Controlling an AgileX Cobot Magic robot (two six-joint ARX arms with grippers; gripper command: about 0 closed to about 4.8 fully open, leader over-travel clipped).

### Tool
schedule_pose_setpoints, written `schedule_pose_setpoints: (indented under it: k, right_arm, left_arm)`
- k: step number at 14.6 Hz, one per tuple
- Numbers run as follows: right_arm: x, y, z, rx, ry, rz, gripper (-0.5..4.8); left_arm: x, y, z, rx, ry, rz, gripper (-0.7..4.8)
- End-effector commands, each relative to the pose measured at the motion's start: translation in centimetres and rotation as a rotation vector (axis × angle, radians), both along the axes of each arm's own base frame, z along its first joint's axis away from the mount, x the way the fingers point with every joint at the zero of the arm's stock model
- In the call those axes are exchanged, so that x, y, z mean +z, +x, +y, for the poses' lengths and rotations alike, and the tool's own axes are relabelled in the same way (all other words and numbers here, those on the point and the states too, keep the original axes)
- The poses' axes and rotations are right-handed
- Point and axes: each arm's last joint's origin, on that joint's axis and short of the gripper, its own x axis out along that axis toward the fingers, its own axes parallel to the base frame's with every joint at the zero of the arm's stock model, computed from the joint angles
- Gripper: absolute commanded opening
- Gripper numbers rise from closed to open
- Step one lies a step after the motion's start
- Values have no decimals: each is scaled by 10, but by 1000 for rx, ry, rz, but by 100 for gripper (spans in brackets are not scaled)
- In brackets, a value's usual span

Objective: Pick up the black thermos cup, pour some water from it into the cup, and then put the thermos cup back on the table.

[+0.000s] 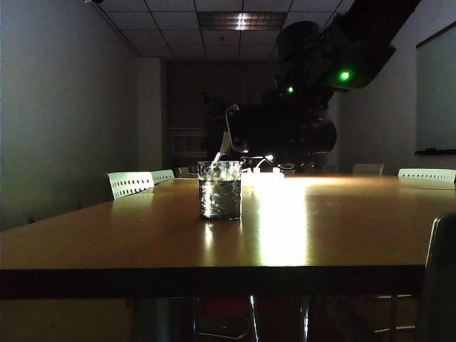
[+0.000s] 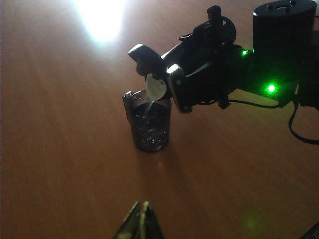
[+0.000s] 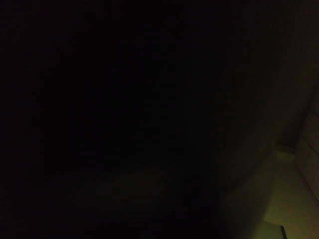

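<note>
**Mia:** What is the robot doing with the black thermos cup (image 2: 199, 69)?

**Ben:** The right pincer (image 2: 172, 74) is clamping on it and tipping it over on its side, above the cup (image 2: 148, 122). A thin stream of water is falling from the spout into the cup. The cup is standing on the wooden surface (image 2: 60, 149), already partly full.

**Mia:** Is the thermos cup hard to hold?

**Ben:** It is probably stiff and smooth, so it could be slipping if the pincer is loosening. It likely feels heavy with water inside, and it is getting lighter as the water is leaving. Holding it round the middle of its body looks best, the way the pincer is doing.

**Mia:** And the cup?

**Ben:** It is glass, so it is likely breaking if bumped. It is also short and light, so a knock from the spout could be tipping it.

**Mia:** Where is the other pincer?

**Ben:** The left pincer (image 2: 141, 219) is hanging well back from the cup, with its tips together and nothing in it.
</note>
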Motion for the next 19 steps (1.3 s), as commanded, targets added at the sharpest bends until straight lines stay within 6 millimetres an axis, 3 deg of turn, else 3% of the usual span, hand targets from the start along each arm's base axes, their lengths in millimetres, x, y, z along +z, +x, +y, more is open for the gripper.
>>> schedule_pose_setpoints:
  k: [1, 19]
  right_arm:
    - [18, 0, 0, -5, 35, -85, 85]
    - [18, 0, 0, -10, 60, -79, 85]
  left_arm:
    - [2, 0, 0, -6, -2, -7, -5]
    - [1, -1, 0, -6, -1, -4, -5]
